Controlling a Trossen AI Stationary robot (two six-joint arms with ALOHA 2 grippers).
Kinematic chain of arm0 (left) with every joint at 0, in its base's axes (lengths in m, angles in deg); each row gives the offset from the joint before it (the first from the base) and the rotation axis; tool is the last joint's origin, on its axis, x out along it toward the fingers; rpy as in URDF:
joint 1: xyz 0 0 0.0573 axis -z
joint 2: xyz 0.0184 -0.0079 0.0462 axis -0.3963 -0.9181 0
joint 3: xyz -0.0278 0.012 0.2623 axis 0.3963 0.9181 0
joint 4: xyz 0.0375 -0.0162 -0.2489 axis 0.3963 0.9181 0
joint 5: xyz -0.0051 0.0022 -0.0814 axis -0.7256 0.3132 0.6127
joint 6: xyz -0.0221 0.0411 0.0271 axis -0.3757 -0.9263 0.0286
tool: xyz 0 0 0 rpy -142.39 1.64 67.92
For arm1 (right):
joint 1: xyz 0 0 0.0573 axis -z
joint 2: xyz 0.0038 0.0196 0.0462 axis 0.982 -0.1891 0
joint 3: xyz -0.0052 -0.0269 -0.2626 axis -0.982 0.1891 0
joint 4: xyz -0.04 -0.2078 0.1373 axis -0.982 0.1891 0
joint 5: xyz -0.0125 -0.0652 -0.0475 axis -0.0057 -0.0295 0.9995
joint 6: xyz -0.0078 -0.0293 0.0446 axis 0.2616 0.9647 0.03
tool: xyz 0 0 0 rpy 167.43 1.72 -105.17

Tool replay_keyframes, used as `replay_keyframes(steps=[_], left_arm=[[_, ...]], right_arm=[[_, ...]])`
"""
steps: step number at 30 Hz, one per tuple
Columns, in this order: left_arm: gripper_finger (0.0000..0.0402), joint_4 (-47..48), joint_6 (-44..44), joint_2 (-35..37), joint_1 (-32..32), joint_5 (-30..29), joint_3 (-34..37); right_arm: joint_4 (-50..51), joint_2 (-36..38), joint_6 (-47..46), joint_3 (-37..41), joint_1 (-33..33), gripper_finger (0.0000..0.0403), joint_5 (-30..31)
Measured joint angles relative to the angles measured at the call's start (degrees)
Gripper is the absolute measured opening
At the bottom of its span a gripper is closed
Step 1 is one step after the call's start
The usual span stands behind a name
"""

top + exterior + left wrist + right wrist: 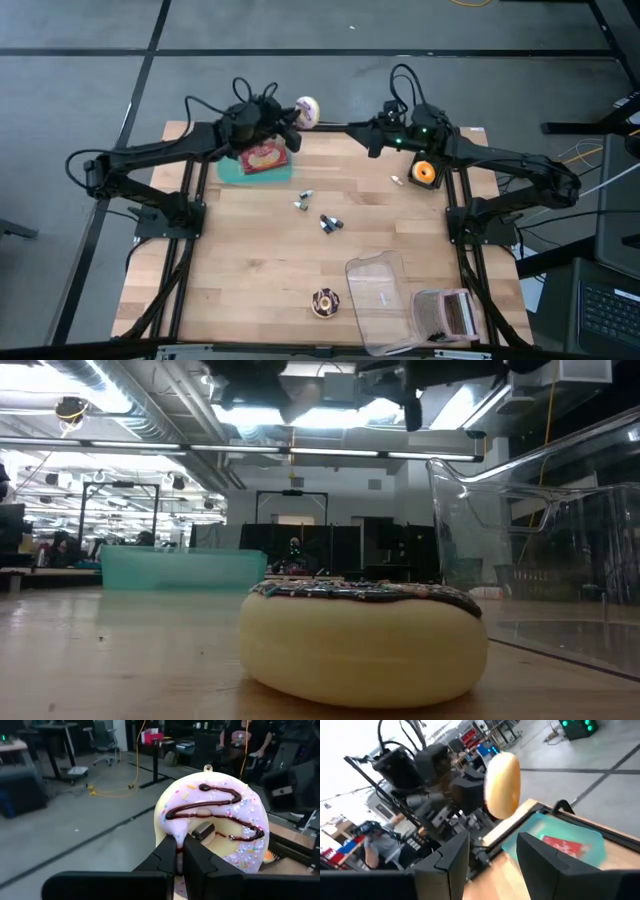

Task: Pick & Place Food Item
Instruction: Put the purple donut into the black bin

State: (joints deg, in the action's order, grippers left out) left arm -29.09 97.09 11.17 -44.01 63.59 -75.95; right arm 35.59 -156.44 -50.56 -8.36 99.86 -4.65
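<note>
A pink-iced donut [210, 815] with a chocolate drizzle hangs in the air over the table's far edge [305, 110], with my left gripper [292, 116] shut on it. Facing it from the right, my right gripper [373, 140] stands open a short way off; its wrist view shows the donut's plain underside [502, 785] beyond the parted fingers. Below the donut, a teal tray [250, 168] with a red and yellow packet [265, 157] lies flat on the table. My left gripper pinches the donut's outer rim [172, 834] between its two fingers, at their free ends. The fingers [165, 857] come almost level from the table's left side. The donut stands on edge, lifted clear of the table and tray, its iced face toward the wrist.
A chocolate-iced donut [325, 302] lies near the front edge beside a clear plastic container [380, 300]. An orange item [425, 172] sits at the right under the right arm. A few small pieces [325, 222] lie mid-table.
</note>
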Motion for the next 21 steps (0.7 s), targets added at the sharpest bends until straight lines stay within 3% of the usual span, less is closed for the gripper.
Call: replay_keyframes(steps=[8,12,21], left_arm=[[0.0009,3.25,-3.88,-0.64,0.74,0.25,-4.10],[0.0009,2.85,-3.63,-2.70,1.07,4.00,-4.12],[0.0009,1.06,-5.07,-5.70,2.67,2.95,-4.93]], right_arm=[[-2.40,-1.00,0.77,-2.82,-0.64,0.0162,3.62],[-1.86,-3.86,2.40,-6.38,-0.62,0.0162,3.46],[8.25,-10.92,5.32,-15.21,-0.61,0.0162,1.36]])
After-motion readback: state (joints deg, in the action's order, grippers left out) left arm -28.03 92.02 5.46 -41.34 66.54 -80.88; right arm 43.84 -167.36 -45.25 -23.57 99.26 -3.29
